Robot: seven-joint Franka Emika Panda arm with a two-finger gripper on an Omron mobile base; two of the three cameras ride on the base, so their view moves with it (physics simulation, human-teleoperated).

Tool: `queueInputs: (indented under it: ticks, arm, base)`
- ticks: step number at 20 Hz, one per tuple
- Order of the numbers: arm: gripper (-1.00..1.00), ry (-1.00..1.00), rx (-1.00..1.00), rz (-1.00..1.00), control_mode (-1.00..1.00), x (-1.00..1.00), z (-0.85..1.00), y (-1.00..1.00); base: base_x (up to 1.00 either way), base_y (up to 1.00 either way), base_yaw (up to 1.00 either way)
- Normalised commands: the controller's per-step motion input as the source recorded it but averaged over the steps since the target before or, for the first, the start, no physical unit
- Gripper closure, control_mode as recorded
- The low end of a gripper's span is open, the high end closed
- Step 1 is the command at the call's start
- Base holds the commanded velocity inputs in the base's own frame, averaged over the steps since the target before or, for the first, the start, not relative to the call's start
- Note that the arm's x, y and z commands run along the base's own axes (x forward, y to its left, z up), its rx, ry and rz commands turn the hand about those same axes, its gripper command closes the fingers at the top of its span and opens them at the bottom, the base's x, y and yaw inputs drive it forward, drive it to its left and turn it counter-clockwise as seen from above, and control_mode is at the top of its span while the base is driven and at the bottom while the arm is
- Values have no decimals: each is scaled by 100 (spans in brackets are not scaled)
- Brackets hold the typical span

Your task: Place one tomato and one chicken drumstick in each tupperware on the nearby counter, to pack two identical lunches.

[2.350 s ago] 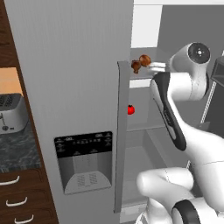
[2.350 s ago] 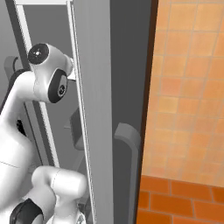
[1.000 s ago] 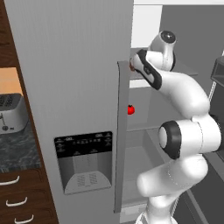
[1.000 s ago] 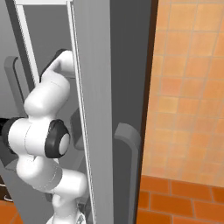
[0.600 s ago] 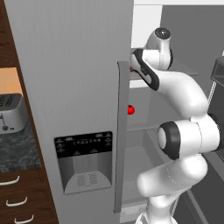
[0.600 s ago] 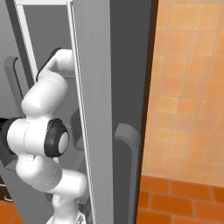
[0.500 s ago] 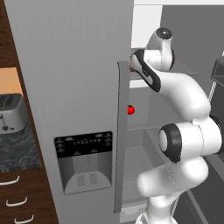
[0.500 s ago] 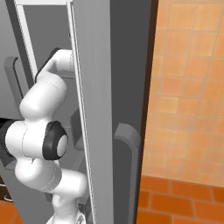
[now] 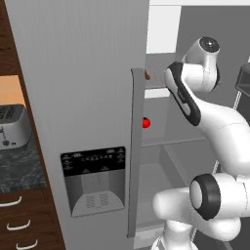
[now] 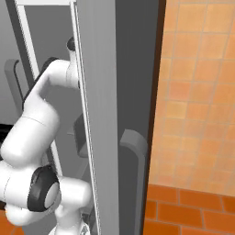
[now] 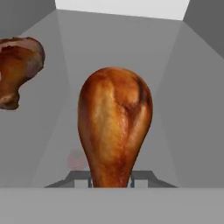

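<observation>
In the hand view a browned chicken drumstick [image 11: 114, 131] stands upright, thick end up, with my gripper [image 11: 111, 178] shut on its narrow lower end. Another chicken drumstick [image 11: 17, 70] lies to its left on the same grey fridge shelf. From the left base view my arm reaches onto the upper fridge shelf, the hand mostly hidden behind my own arm, and by the door edge a bit of brown drumstick [image 9: 147, 75] peeks out. One shelf lower sits a small red tomato [image 9: 146, 122]. The tupperware is out of view.
The grey fridge door [image 9: 88, 73] with its dispenser panel [image 9: 93, 181] and long handle [image 9: 135, 151] stands just left of my arm. A toaster [image 9: 10, 128] rests on the black counter [image 9: 22, 171] further left. An orange tiled wall [image 10: 197, 92] lies right of the fridge.
The jaws have closed on the drumstick's narrow end. The arm has shifted slightly at the upper shelf; the tomato has stayed put.
</observation>
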Motion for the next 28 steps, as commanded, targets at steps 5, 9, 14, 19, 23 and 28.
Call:
queueInputs:
  ticks: [5, 9, 14, 19, 23, 28]
  arm:
    - [100, -2, 2, 0, -100, -100, 1, 0]
    - [100, 0, 0, 0, -100, -100, 0, 0]
    - [100, 0, 0, 0, -100, -100, -17, 1]
    - [100, 0, -1, 0, 100, -40, -15, 9]
    - [100, 0, 0, 0, 100, 0, 0, 0]
    - [100, 0, 0, 0, 100, 0, 0, 0]
  base:
    - [0, 0, 0]
    - [0, 0, 0]
    - [0, 0, 0]
    - [-60, 45, 3]
    - [-100, 100, 13]
    - [-32, 100, 8]
